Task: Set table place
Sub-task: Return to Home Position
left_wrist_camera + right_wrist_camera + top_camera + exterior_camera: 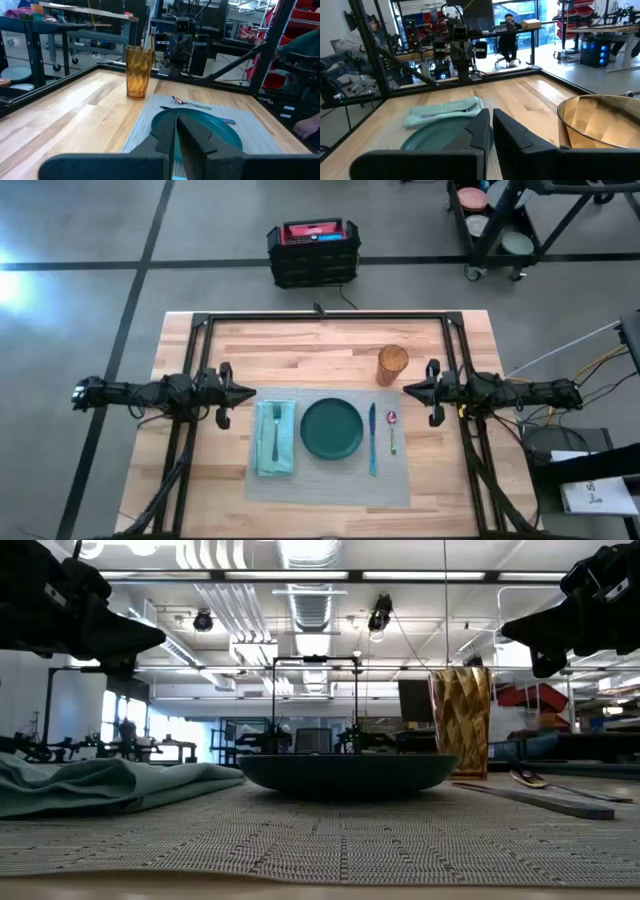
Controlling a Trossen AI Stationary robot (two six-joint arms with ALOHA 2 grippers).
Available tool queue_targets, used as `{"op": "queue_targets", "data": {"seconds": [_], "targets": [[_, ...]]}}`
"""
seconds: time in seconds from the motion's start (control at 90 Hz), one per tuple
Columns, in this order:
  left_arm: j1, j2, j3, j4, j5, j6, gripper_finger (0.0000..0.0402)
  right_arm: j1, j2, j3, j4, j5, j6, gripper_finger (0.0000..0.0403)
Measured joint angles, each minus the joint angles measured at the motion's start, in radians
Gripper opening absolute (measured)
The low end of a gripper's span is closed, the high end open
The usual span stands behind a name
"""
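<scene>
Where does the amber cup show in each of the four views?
High view: amber cup on bare wood, just above the placemat's upper right corner.
Low view: cup right of centre, behind the dark green plate's right edge.
Left wrist view: cup left of centre, upright.
Right wrist view: only its rim, lower right.
Shared landmark: that plate, in all four.

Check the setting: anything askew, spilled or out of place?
Nothing stands out. The plate, knife and spoon lie straight on the placemat, the fork rests on the napkin, and the cup stands upright on the table off the mat's far right corner. The left end effector and right end effector wait aside.
</scene>
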Motion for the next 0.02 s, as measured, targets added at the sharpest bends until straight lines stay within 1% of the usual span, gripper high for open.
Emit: {"op": "queue_targets", "data": {"seconds": [0.022], "targets": [[0.0,0.0,0.0,0.0,0.0,0.0,0.0006,0.0,0.0,0.0,0.0,0.0,0.0,0.0009]]}}
